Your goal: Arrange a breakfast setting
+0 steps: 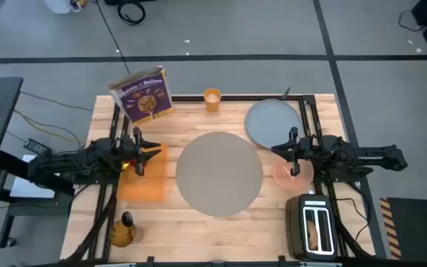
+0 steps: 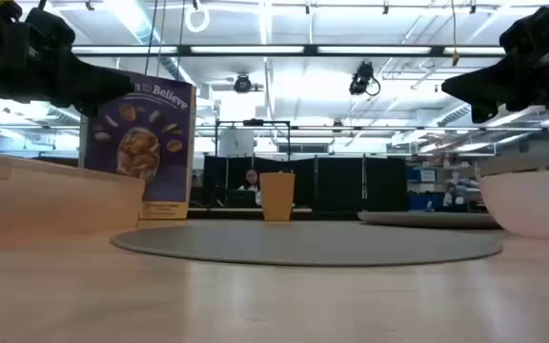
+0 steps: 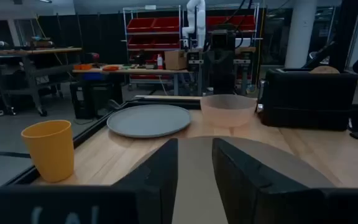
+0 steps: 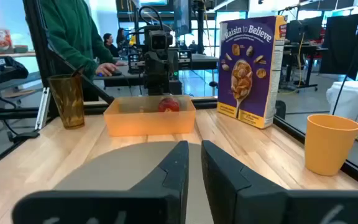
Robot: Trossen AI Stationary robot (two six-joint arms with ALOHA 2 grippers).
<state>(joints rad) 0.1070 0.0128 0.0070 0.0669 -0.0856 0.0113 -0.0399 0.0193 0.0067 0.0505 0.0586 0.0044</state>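
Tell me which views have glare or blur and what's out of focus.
Low view: ceiling strip lights glare, and the near wooden table is soft. Left wrist view: the left hand is blurred up close; the orange cup is clearer. Right wrist view: bright windows behind the cereal box.
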